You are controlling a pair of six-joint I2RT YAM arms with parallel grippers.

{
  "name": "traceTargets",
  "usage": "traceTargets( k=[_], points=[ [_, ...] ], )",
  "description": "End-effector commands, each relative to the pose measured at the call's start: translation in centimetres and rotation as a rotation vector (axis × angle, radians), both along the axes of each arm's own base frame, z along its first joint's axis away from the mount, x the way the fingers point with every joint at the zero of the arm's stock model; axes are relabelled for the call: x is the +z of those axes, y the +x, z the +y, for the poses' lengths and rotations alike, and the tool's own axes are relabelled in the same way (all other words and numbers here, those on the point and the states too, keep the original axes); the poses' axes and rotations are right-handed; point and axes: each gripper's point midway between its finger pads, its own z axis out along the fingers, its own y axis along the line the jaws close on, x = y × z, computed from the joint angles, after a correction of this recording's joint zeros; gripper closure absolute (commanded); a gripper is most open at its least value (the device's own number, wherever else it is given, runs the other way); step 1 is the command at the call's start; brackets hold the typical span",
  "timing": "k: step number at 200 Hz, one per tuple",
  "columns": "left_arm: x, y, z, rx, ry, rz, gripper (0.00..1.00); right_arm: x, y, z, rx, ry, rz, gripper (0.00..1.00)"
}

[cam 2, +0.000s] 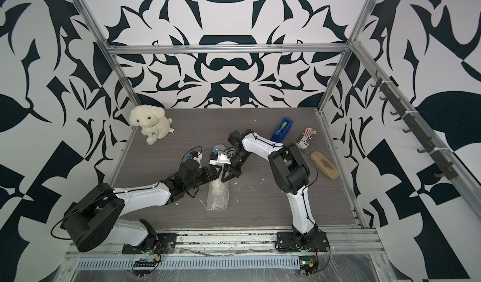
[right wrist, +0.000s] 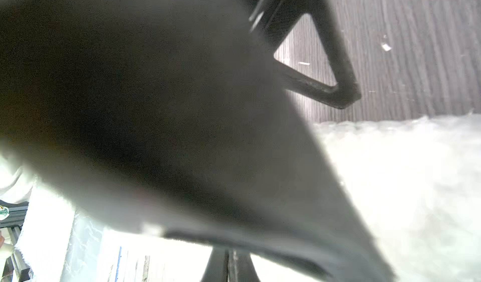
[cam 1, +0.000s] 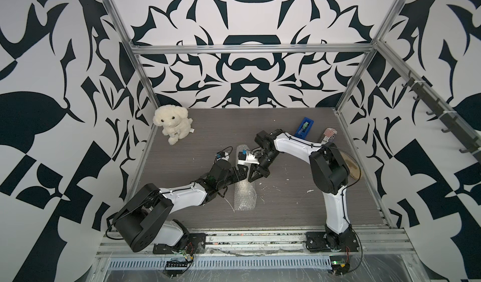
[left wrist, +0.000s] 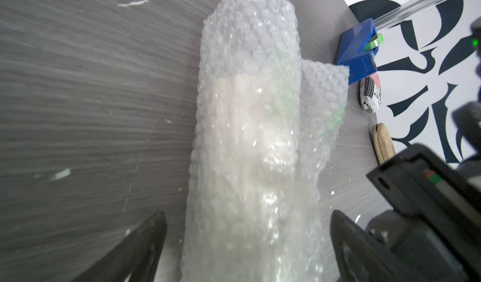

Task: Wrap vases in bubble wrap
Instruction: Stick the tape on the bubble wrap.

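Table (cam 1: 177, 168) centre: bubble wrap (cam 1: 244, 194) rolled into a lying tube, cream-white vase (left wrist: 247, 137) enclosed, seen dimly through layers. Judged nearly complete; loose flap (left wrist: 325, 98) and open ends left to secure. Left gripper (left wrist: 248, 215) spread wide astride tube, holding nothing. Right gripper (cam 1: 253, 176) shut over tube; pinched wrap not discernible.

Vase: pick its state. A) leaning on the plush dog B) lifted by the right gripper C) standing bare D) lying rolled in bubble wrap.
D: the vase shows pale through the bubble wrap roll lying on the table.
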Motion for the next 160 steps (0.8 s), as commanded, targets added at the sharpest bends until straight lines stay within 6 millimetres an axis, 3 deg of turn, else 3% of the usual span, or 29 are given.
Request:
traceTargets(
  k=[1, 42, 91, 126, 160],
  points=[
    [4.0, 0.4, -1.7, -0.057, -0.120, -0.130, 0.01, -0.9, 0.4, -0.8, -0.018, -0.065, 0.021, 0.93],
    [3.5, 0.0, -1.5, -0.066, -0.123, -0.137, 0.11, -0.9, 0.4, -0.9, -0.019, -0.071, 0.024, 0.93],
    [1.9, -0.4, -1.2, -0.088, -0.068, -0.111, 0.14, -0.5, 0.5, -0.7, -0.023, -0.059, 0.022, 0.94],
    [2.1, -1.0, -1.0, -0.111, -0.051, -0.111, 0.34, 0.1, 0.5, -0.5, -0.025, -0.040, 0.021, 0.94],
    [2.6, -1.9, -1.3, -0.162, -0.047, -0.099, 0.30, 0.5, 0.5, -0.2, -0.025, -0.024, 0.020, 0.94]
  ],
)
